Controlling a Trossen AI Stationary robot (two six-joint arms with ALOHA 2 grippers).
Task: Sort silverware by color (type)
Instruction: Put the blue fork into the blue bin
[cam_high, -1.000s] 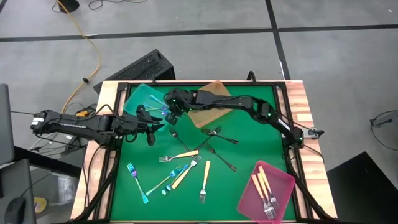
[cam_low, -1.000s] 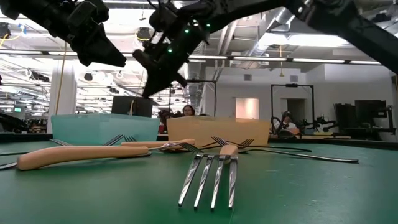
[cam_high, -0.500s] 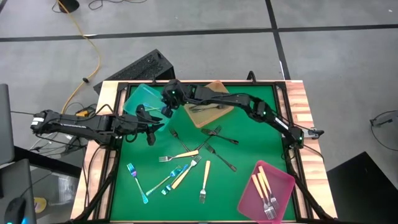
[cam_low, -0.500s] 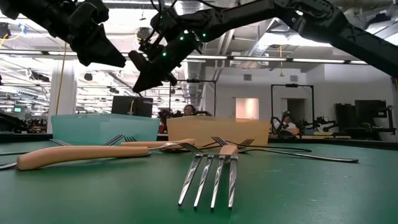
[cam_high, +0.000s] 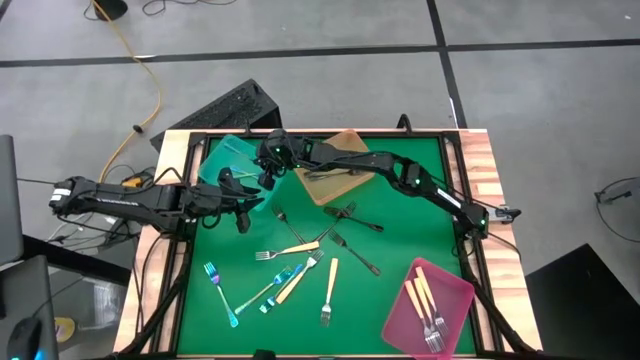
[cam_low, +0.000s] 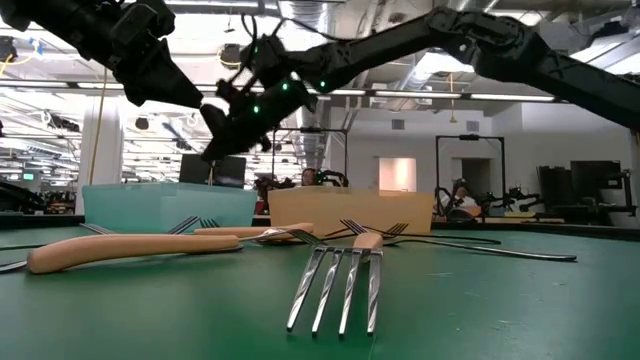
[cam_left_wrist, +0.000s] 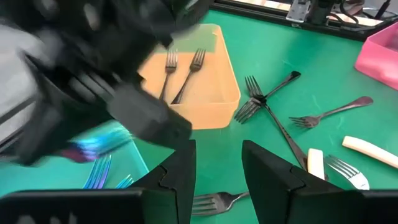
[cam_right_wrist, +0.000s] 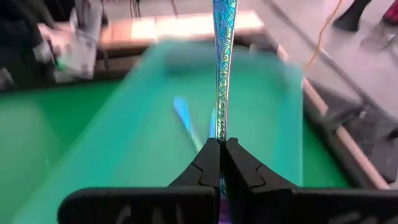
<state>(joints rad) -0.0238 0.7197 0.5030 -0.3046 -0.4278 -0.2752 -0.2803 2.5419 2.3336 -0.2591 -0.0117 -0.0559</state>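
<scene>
Left gripper (cam_high: 243, 205): at 9 o'clock on the table, beside the teal tray (cam_high: 222, 158), fingers (cam_left_wrist: 180, 171) partly apart with nothing between them.
Teal tray: at 11 o'clock, blue forks (cam_left_wrist: 99, 172) inside.
Right gripper (cam_high: 266, 168): above the teal tray, clamped tight on a blue utensil (cam_right_wrist: 221, 68).
Amber tray (cam_high: 340, 175): at 12 o'clock, two grey forks (cam_left_wrist: 180, 71) inside.
Loose silverware (cam_high: 300, 262): centre to 7 o'clock.
Pink tray (cam_high: 455, 300): at 5 o'clock, cream-handled pieces (cam_high: 422, 295) inside.

The right gripper (cam_high: 266, 170) is carrying its pinched iridescent blue utensil (cam_right_wrist: 221, 68) away from the amber tray (cam_high: 335, 165) and is now hanging over the teal tray (cam_high: 222, 158), just beyond the left gripper (cam_high: 243, 203).
</scene>
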